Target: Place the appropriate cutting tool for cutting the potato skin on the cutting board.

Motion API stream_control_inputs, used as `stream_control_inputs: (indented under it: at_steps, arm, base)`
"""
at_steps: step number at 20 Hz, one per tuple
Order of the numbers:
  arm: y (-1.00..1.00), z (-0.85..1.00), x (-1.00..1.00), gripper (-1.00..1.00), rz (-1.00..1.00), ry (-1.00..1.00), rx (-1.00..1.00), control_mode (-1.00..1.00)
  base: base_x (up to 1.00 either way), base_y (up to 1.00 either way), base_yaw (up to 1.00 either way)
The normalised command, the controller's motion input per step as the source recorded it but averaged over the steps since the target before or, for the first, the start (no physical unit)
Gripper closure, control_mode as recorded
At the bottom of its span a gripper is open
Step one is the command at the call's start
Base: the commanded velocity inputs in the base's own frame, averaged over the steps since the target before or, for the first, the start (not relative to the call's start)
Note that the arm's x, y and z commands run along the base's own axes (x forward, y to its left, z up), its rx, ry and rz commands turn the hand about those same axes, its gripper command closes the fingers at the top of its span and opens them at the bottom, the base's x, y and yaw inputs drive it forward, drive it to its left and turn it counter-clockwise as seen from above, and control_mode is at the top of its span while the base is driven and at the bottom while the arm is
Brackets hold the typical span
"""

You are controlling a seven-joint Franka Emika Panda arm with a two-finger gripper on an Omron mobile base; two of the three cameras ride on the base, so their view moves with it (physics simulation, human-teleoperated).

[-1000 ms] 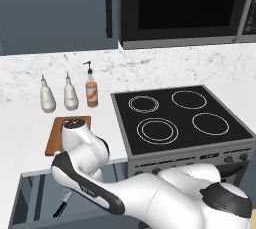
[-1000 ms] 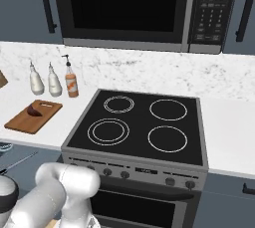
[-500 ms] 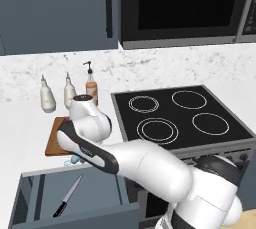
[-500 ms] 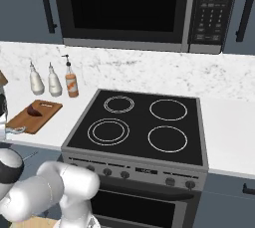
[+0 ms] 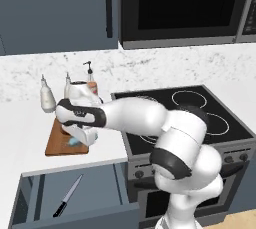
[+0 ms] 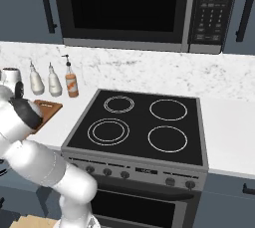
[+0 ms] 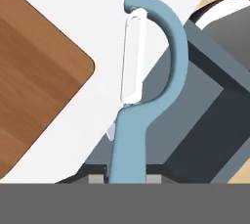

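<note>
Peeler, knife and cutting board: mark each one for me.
Peeler (image 7: pixel 131 140): hand view, on the upper handle below the blade.
Knife (image 5: pixel 66 197): left base view, mid-length, lying in the open drawer.
Cutting board (image 5: pixel 56 143): left base view, on a bare part of its left side.

Light-blue peeler with looped head, handle in pincer, above brown wooden cutting board corner

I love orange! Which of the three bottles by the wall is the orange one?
The pump-top bottle nearest the stove; the other two bottles are whitish.
</note>
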Motion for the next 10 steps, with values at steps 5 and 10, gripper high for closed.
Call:
stream_control_inputs:
  at_steps: [5, 10]
  arm:
    - [0.48, -0.10, 0.40, 1.00, -0.04, 0.17, -0.14, -1.00]
    - [0.02, -0.12, 0.26, 1.00, 0.00, 0.09, -0.14, -1.00]
  base:
    - [0.00, 0.00, 0.00]
    - [0.00, 0.00, 0.00]
